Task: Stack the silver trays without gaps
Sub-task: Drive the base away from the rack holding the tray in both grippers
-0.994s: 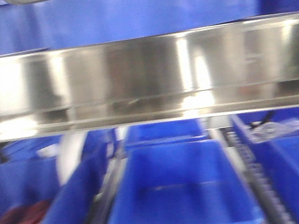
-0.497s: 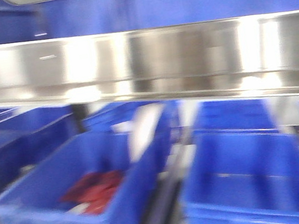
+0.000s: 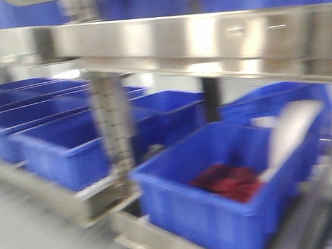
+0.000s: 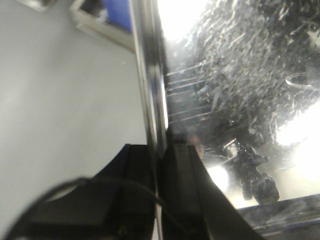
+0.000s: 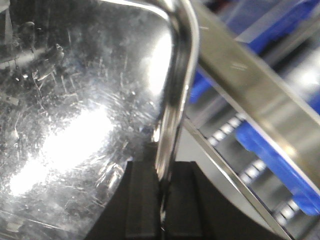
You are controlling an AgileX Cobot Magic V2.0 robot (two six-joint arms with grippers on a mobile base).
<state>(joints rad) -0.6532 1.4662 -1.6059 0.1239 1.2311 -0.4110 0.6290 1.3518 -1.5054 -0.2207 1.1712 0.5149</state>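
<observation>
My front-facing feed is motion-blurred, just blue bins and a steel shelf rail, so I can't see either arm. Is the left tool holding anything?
Observer: Yes. In the left wrist view the left tool is shut on the rim of a silver tray, with one finger on each side.
Operator: And the right one?
Observer: The right tool is shut on a silver tray's rim too, near a rounded corner.
Operator: Is anything lying in the tray?
Observer: The tray floor that shows in both wrist views has only scratches and glare. Nothing lies on the visible part.
</observation>
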